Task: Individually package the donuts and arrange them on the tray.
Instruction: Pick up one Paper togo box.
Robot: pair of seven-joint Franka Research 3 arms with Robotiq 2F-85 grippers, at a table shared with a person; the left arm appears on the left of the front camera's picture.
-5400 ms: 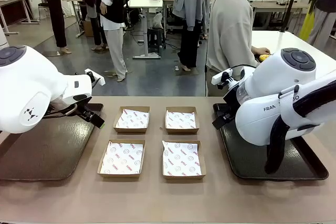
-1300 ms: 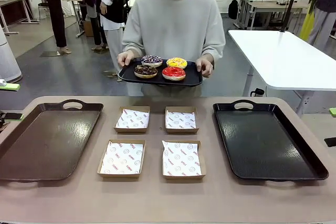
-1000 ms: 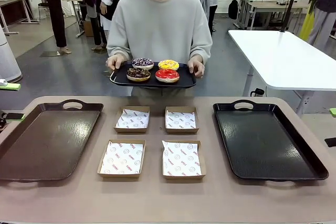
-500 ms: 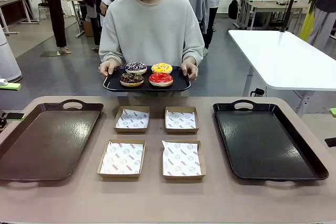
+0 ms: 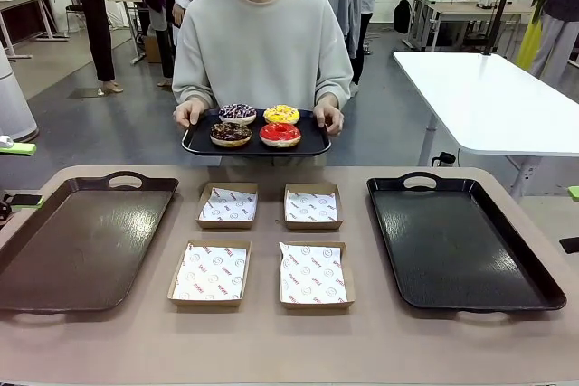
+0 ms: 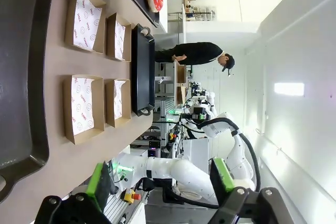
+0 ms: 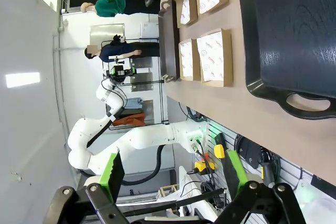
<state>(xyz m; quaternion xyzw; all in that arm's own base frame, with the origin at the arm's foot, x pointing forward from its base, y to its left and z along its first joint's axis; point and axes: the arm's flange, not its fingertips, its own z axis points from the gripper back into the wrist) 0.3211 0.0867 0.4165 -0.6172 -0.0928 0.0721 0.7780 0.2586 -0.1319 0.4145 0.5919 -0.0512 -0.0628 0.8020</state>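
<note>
Donuts (image 5: 280, 134): four on small black tray (image 5: 312, 145) held by person, upper centre of front view. Likely light, soft, glaze smears; pinch gently at bare outer sides. Left gripper (image 6: 160, 178) and right gripper (image 7: 173, 169) both spread wide, empty.

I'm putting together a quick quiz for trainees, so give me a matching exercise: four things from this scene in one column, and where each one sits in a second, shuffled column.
Things:
1. red donut
2. paper-lined boxes
3. brown tray
4. large black tray

Places:
A. left side of the table in the front view
B. on the small tray that the person holds
C. right side of the table
D. middle of the table, between the two large trays

Pairs: 1-B, 2-D, 3-A, 4-C
</note>
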